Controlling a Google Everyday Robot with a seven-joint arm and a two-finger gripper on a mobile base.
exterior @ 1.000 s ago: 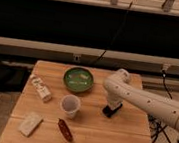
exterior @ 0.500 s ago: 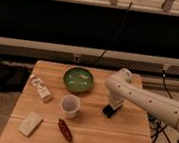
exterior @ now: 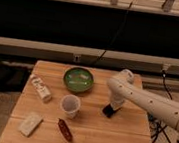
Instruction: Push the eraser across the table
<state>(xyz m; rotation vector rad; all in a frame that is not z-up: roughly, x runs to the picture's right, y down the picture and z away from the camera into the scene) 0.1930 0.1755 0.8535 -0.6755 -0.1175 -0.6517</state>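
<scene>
The eraser (exterior: 108, 110) is a small flat black block on the light wooden table (exterior: 118, 138), right of the cup. My white arm reaches in from the right and bends down over it. My gripper (exterior: 113, 106) points down at the eraser's upper right edge and appears to touch it. The arm's wrist hides part of the eraser's far side.
A pale cup (exterior: 70, 106) stands left of the eraser. A green bowl (exterior: 78, 80) sits behind it. A pale beige block (exterior: 30, 124) and a dark red-brown object (exterior: 64, 130) lie near the front left. A white packet (exterior: 40, 88) lies at the left edge.
The gripper and eraser have shifted very slightly; the eraser stays under the gripper tip. Nothing else has moved.
</scene>
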